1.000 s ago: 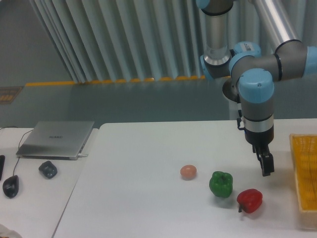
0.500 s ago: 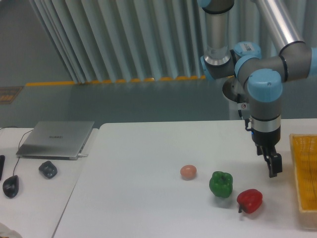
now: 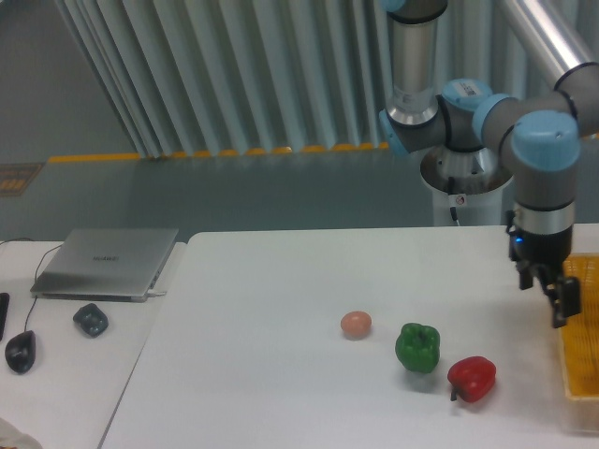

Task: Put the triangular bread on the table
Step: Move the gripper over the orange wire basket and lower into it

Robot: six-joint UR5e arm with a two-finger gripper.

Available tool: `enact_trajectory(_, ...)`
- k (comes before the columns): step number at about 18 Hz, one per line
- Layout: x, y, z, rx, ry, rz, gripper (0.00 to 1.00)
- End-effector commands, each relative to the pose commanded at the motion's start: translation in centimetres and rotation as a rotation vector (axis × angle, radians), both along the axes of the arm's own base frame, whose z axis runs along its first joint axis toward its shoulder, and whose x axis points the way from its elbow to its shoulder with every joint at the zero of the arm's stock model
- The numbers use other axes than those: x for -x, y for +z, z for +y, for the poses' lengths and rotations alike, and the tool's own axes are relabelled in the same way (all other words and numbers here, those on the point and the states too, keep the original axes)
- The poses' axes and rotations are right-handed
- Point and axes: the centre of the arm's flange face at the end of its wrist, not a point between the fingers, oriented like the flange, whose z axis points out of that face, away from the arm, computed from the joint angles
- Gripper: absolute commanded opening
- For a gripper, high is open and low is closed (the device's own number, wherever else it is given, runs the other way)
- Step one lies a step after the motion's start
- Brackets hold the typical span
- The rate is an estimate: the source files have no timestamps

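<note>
Hand has moved toward 3 o'clock, now at yellow basket edge. Grip state: can't tell, nothing visibly held. Triangular bread not visible; none on surface. Pick and place both remain.

The basket is cut off at the right edge; the gripper's jaw gap can't be judged
</note>
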Motion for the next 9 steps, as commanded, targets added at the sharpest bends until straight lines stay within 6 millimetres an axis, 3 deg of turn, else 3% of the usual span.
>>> enact_trajectory(3,1.1,0.1,-0.6,-0.014,0.084,-0.004,1.0)
enact_trajectory(7,2.6,-1.4,-0.6,-0.039,0.238,-0.018,1.0)
enact_trajectory(9,3.9,-1.8,-1.5,-0.061,0.319,-0.034,1.0)
